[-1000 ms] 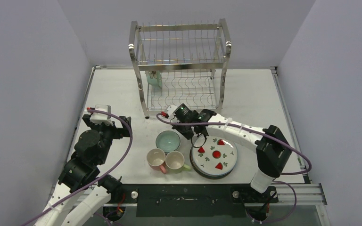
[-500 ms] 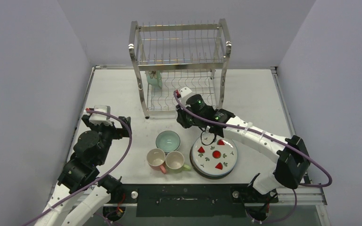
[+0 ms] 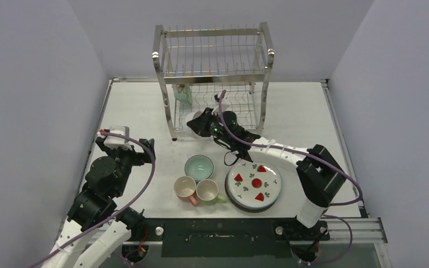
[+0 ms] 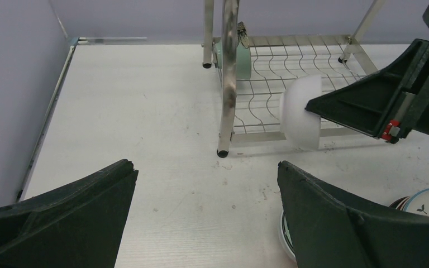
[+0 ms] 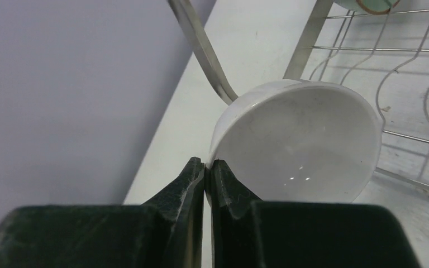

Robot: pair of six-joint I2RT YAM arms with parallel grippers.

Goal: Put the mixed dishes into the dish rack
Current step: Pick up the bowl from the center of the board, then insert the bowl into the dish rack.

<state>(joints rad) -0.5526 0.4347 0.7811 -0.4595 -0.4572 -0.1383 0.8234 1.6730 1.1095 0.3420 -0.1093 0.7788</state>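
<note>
The dish rack (image 3: pixel 212 78) stands at the back of the table. My right gripper (image 5: pixel 207 163) is shut on the rim of a white bowl (image 5: pixel 301 145), holding it tilted on its side at the front left of the rack's lower tier (image 4: pixel 268 84). The bowl (image 4: pixel 301 111) hangs just above the front wire. A mint-green dish (image 3: pixel 182 95) stands on edge at the lower tier's left. On the table lie a mint bowl (image 3: pixel 199 166), a pink mug (image 3: pixel 185 188), a green mug (image 3: pixel 208 191) and a strawberry plate (image 3: pixel 254 184). My left gripper (image 4: pixel 206 167) is open over bare table.
The rack's front left leg (image 4: pixel 223 145) stands between my left gripper and the held bowl. Grey walls close in the table on the left, right and back. The right arm (image 3: pixel 279 153) stretches over the plate's far edge.
My right arm has carried the white bowl from above the mint bowl back and up to the rack's lower tier front. The left arm has barely shifted.
</note>
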